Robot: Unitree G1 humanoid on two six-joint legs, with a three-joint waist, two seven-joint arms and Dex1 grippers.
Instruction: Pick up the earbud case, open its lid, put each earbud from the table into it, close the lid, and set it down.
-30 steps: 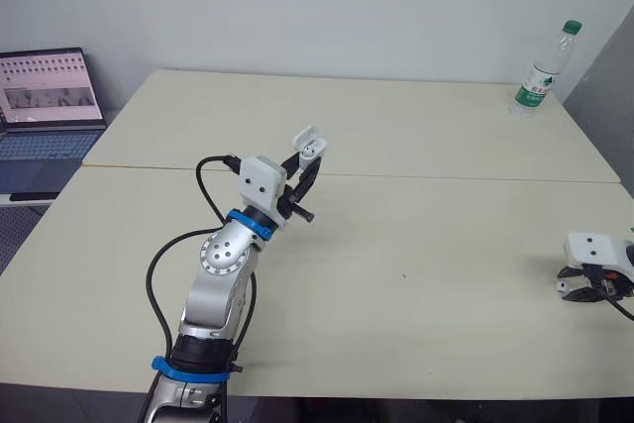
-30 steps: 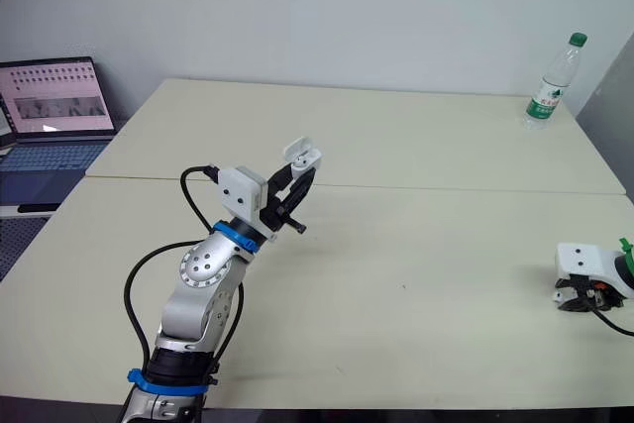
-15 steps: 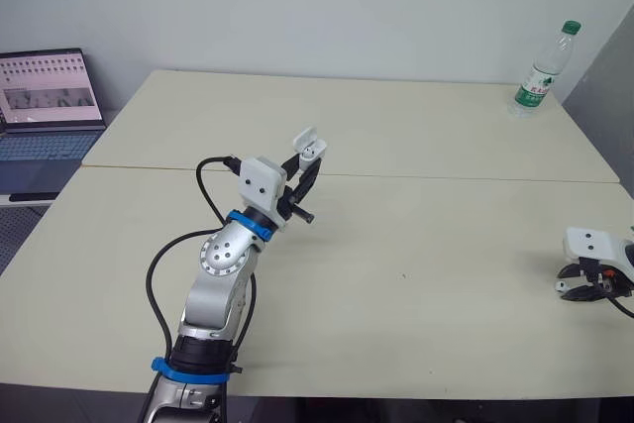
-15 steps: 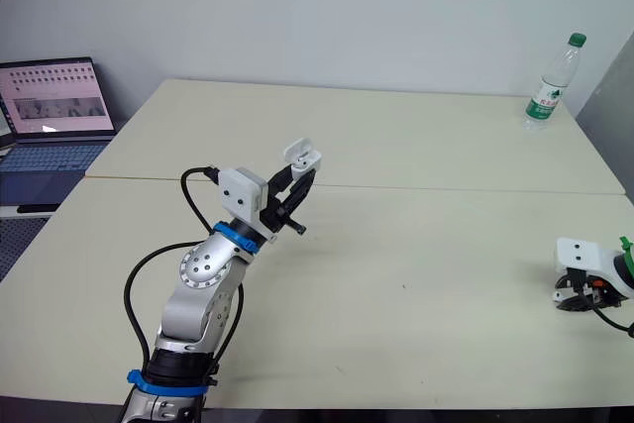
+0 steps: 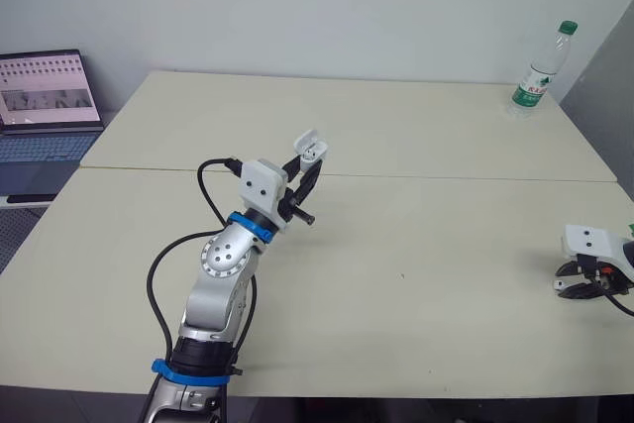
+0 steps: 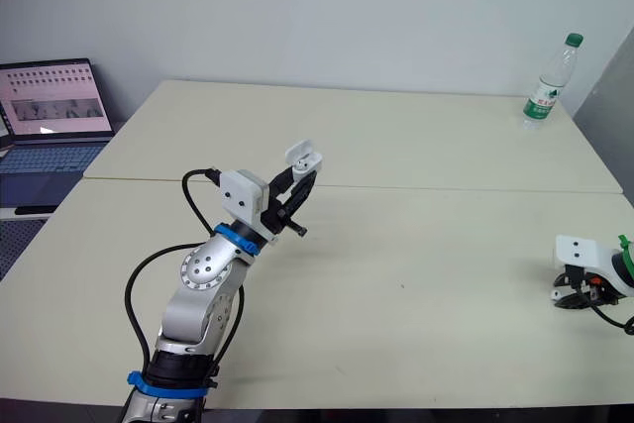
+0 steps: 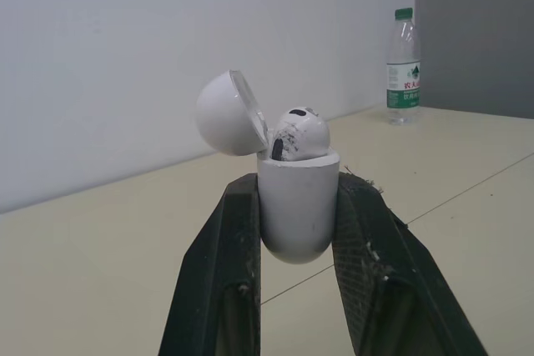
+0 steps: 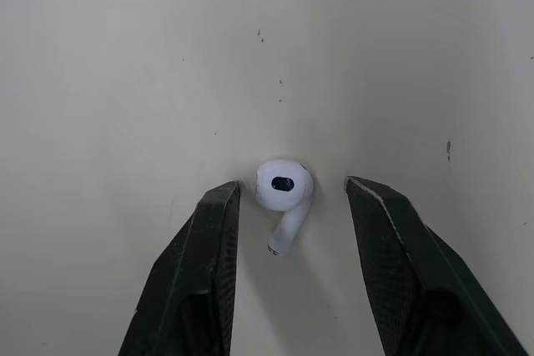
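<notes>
Earbud case (image 7: 298,210), one, pinched upright in left jaws above worktop (image 5: 426,235), lid (image 7: 227,112) flipped open, one earbud (image 7: 299,132) seated inside. Second earbud (image 8: 284,185) lies on worktop between spread right jaws. One water bottle (image 5: 535,71) at far right corner, one laptop (image 5: 45,96) beyond left edge.

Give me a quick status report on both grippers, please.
Left gripper shut on earbud case, lid open, one earbud seated. Right gripper open, straddling second earbud on table, not touching. Bottle far off.
</notes>
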